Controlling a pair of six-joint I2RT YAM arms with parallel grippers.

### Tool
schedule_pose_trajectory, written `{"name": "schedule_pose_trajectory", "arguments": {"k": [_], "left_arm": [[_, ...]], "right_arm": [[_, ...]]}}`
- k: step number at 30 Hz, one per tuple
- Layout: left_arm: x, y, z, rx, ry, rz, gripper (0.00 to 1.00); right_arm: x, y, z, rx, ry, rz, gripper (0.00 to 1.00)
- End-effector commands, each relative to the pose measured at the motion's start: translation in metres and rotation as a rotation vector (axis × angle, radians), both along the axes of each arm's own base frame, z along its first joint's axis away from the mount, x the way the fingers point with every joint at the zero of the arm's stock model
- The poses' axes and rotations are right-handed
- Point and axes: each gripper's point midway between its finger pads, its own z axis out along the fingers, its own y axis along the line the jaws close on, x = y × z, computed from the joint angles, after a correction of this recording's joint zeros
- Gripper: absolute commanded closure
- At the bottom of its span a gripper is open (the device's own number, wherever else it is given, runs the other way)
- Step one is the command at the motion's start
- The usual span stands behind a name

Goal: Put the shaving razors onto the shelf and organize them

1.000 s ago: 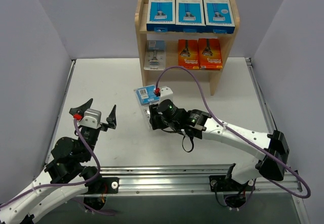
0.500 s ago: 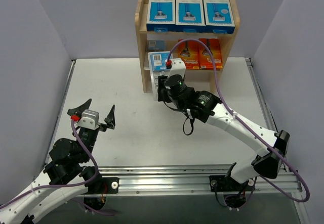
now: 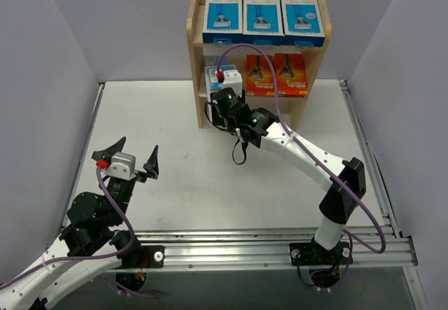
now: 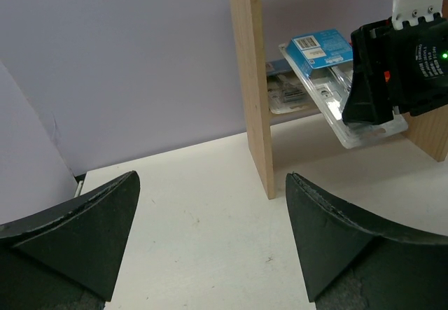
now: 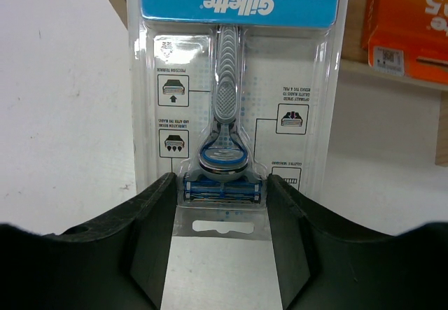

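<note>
Now our right tool point(image 3: 225, 104) is clamped on the hang-tab end of a clear blister razor pack point(image 5: 231, 79), label end leading, we judge so it can slide into the left bay of the middle tier of the shelf point(image 3: 193, 58) at the far edge of the table point(image 3: 161, 184). Our left tool point(image 3: 138, 148) hangs wide open and empty by the near-left corner, out of the way.
</note>
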Motion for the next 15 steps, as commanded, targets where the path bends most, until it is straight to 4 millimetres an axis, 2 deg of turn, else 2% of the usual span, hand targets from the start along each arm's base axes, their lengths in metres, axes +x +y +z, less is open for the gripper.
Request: {"name": "schedule_pose_trajectory", "arguments": {"k": [1,4,5,10,15], "left_arm": [[-0.006,0.006,0.021,-0.065,-0.042,-0.005,0.06],[-0.006,0.006,0.021,-0.068,-0.045,-0.009,0.06],[-0.006,0.006,0.021,-0.067,-0.044,-0.011,0.06],[-0.007,0.006,0.022,-0.070,-0.046,-0.013,0.06],[-0.008,0.006,0.023,-0.073,-0.050,-0.017,0.06]], "right_arm": [[0.019,-0.001,0.045,0.043,-0.106,-0.046,1.00],[0.030,0.002,0.046,0.036,-0.122,-0.065,1.00],[0.032,0.004,0.054,0.048,-0.137,-0.069,1.00],[0.047,0.006,0.063,0.050,-0.171,-0.107,1.00],[0.060,0.007,0.060,0.037,-0.194,-0.140,1.00]]}}
